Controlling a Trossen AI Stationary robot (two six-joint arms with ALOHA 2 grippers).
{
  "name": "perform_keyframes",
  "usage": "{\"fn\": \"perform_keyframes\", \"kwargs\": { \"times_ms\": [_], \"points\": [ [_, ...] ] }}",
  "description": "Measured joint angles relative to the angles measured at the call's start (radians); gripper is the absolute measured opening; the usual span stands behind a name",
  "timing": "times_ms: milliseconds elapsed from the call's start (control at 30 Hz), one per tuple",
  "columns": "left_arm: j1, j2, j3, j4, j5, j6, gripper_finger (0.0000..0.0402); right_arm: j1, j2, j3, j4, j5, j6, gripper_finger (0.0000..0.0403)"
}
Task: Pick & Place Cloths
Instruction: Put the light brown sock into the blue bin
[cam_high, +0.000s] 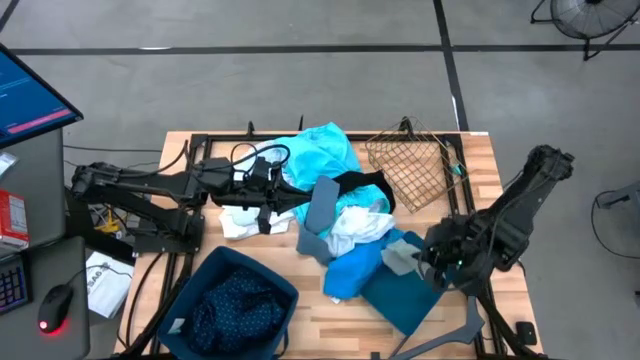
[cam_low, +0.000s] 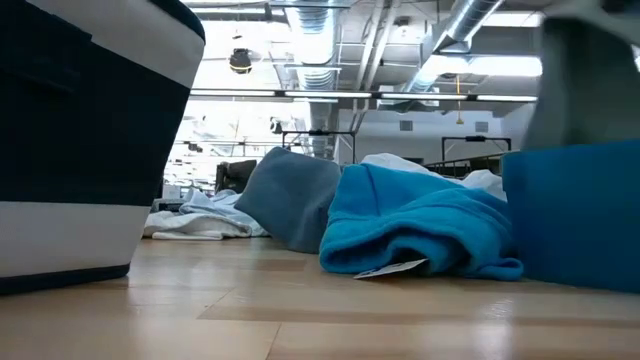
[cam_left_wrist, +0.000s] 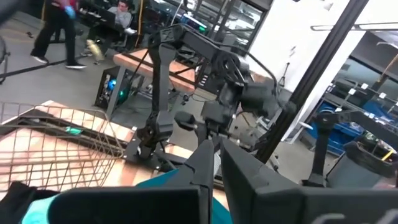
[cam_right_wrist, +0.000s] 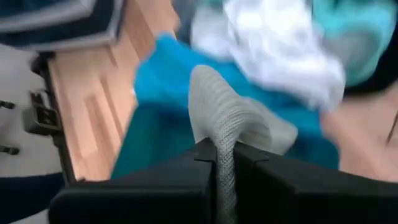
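Note:
A heap of cloths lies mid-table: turquoise, black, blue-grey, white and bright blue. A navy dotted cloth lies inside the near-left bin. My right gripper is at the heap's right edge, shut on a small grey knit cloth. My left gripper, fingers shut, reaches in from the left over the turquoise cloth, short of the black cloth. My right gripper pinches a fold of the grey knit cloth between its two fingers, coming from the table's right side and slanting down. The cloth arches out beyond the fingertips over the bright blue cloth. My left gripper does not touch the turquoise cloth beneath it.
A brown wire-mesh basket sits at the far right of the table. A flat dark-teal bin part lies under the right gripper near the front edge. More white cloth lies under the left arm. People move in the room beyond the table.

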Motion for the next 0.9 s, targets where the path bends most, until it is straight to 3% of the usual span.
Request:
{"fn": "perform_keyframes", "kwargs": {
  "times_ms": [433,667,900],
  "points": [
    [0.000,0.000,-0.066,0.002,-0.086,0.000,0.0054,0.126,0.000,-0.366,0.300,-0.170,0.298,0.0013],
    [0.000,0.000,-0.120,0.001,-0.121,0.000,0.0068,0.086,0.000,-0.435,0.351,-0.172,0.292,0.0028],
    [0.000,0.000,-0.181,0.000,-0.162,0.008,0.0081,0.033,0.000,-0.439,0.398,-0.175,0.118,0.0106]
  ]
}}
